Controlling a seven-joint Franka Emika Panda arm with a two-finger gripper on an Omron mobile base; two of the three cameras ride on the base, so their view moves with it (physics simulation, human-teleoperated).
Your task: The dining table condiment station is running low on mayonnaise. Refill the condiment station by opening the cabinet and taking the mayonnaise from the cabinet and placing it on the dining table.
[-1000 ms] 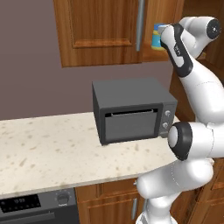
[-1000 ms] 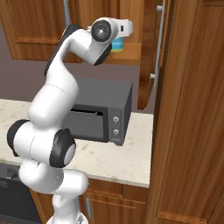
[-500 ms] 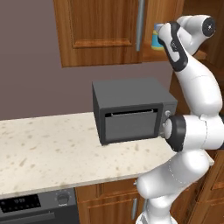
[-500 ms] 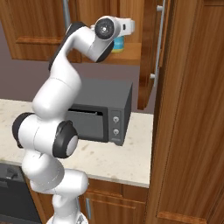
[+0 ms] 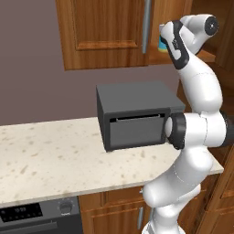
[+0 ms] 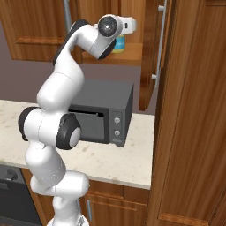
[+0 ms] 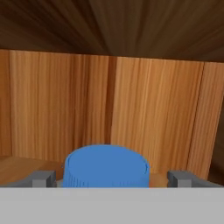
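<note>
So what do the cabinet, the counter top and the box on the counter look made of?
Cabinet: reddish-brown wood with visible grain, satin finish. Counter top: beige speckled stone, or an imitation, smooth. Box, probably a microwave: matte dark grey casing, metal or plastic; the render leaves it open.

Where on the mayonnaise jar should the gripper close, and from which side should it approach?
Grip the mayonnaise jar across its round body just below the blue lid, coming level from the open front of the cabinet. It stands upright, its back is clear of the rear wall, and the open gripper already has a fingertip on each side, so a straight horizontal squeeze likely suits it.
</note>
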